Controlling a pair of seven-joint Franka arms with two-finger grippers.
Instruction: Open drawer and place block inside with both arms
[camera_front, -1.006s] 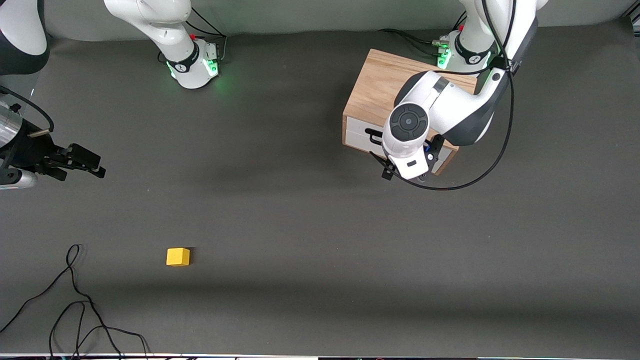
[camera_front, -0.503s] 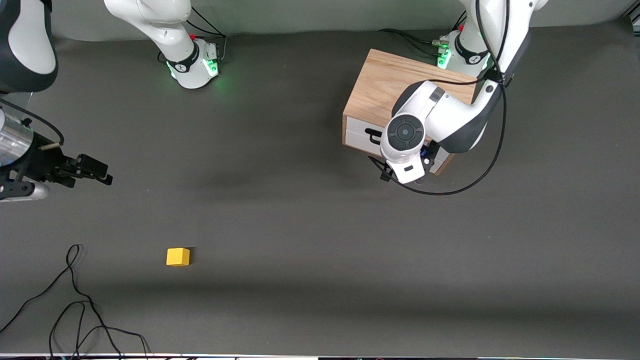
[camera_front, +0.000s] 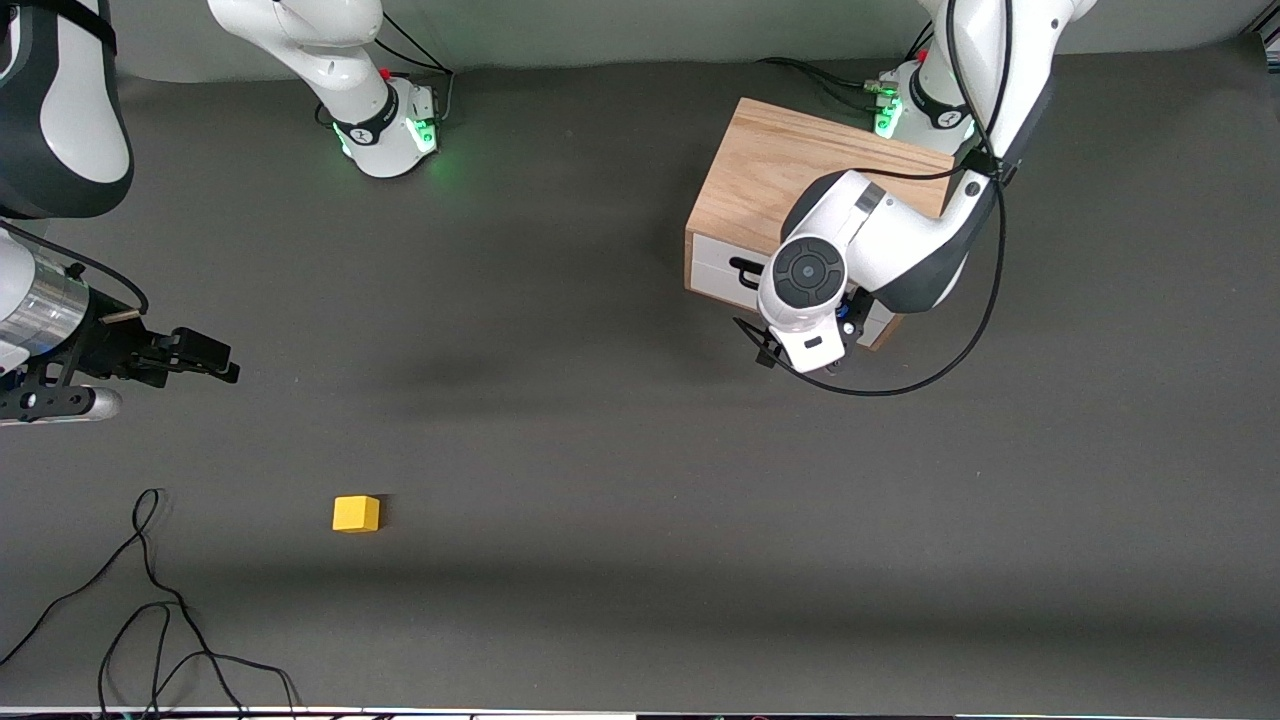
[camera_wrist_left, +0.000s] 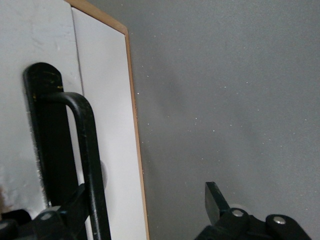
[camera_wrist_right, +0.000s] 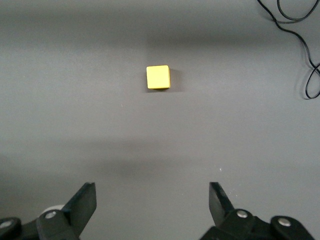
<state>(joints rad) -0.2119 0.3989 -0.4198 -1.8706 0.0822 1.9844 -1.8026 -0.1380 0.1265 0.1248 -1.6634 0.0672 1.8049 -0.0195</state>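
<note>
The light oak cabinet (camera_front: 775, 170) stands near the left arm's base. Its drawer (camera_front: 712, 268) with white front is shut. In the left wrist view the white front (camera_wrist_left: 102, 130) and black bar handle (camera_wrist_left: 87, 145) are close up. My left gripper (camera_front: 806, 343) (camera_wrist_left: 145, 207) is open at the drawer front, with the handle bar just inside one fingertip (camera_wrist_left: 75, 202). The yellow block (camera_front: 356, 513) (camera_wrist_right: 158, 77) lies on the grey table. My right gripper (camera_front: 215, 360) (camera_wrist_right: 151, 200) is open and empty, in the air, short of the block.
A loose black cable (camera_front: 150, 600) (camera_wrist_right: 305, 40) lies on the table, nearer to the front camera than the block, at the right arm's end. The left arm's own cable (camera_front: 930, 368) loops in front of the cabinet.
My right gripper has moved toward the block, staying open. My left wrist has shifted slightly closer in at the drawer front. The block and the drawer have not moved.
</note>
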